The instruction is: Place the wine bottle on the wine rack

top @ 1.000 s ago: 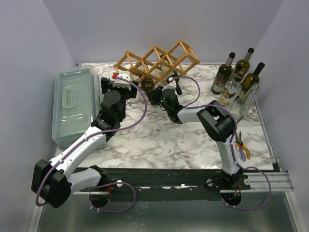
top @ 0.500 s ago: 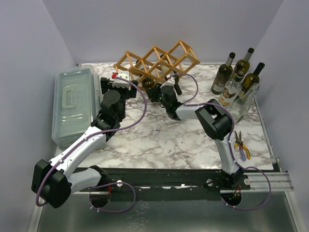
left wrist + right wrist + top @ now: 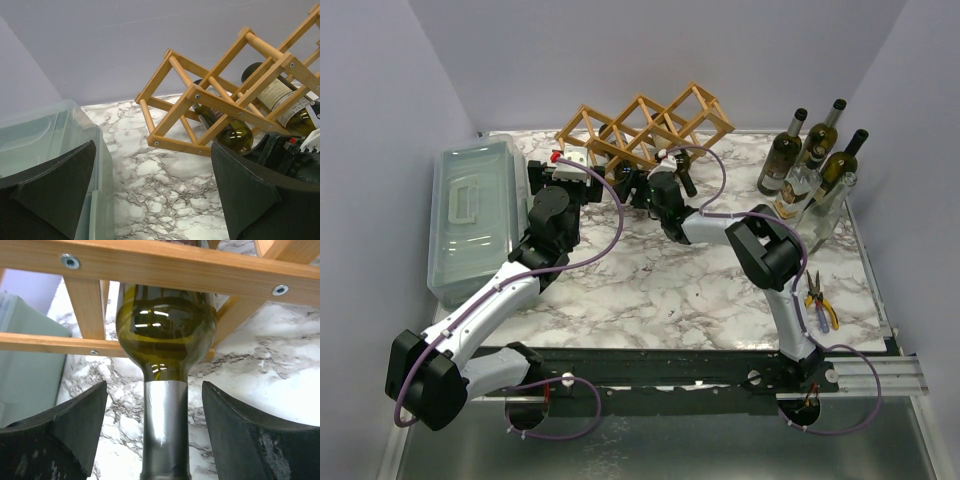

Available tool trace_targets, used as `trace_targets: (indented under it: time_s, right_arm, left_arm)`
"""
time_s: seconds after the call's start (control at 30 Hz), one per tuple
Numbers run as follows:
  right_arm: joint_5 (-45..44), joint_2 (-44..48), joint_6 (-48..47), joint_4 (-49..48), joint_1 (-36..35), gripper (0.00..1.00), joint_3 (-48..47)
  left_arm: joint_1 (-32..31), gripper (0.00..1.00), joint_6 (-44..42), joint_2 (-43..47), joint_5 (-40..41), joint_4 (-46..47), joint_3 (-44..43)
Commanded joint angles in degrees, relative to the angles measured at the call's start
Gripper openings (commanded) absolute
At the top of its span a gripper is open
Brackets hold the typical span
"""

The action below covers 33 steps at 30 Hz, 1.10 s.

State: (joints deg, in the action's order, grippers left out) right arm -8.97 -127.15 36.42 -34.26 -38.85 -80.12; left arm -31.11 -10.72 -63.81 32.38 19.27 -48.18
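Top view, change: the right arm has pushed closer to the wine rack than a second ago, its elbow shifted left; the left arm has not moved.
Top view, bottle: the wine bottle lies in a lower cell, neck toward the right fingers; the left fingers are near the rack's left end.
Left wrist: left fingers wide apart, holding nothing.
Left wrist, containers: the wine rack holds the wine bottle and a second bottle; contents of the plastic box cannot be told.
Right wrist: right fingers apart, the neck of the wine bottle between them with a gap on each side; its body sits inside the wine rack.
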Motion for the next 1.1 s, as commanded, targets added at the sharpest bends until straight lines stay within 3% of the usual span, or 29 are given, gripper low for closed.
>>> trace_targets:
  time_s: [0.0,0.33,0.73,1.07]
  right_arm:
    - [-1.4,3.0,-0.8,7.7,-0.7,0.82,-1.0]
    - [-1.7,10.9,-4.8,22.0,-0.7,0.91,-0.5]
    - [-3.0,28.6,-11.3,31.0,2.4,0.97,5.1]
    - [4.1,23.3,-15.1,44.2,17.2,0.98,-17.0]
  left_arm:
    - [0.4,0.98,1.1,0.1,-1.1,1.5,-0.2]
    - [0.4,0.98,1.5,1.2,-1.2,1.5,0.0]
    - [0.2,0.98,2.7,1.8,-1.8,1.4,0.3]
    - [-0.3,0.98,2.7,1.9,-2.2,1.1,0.0]
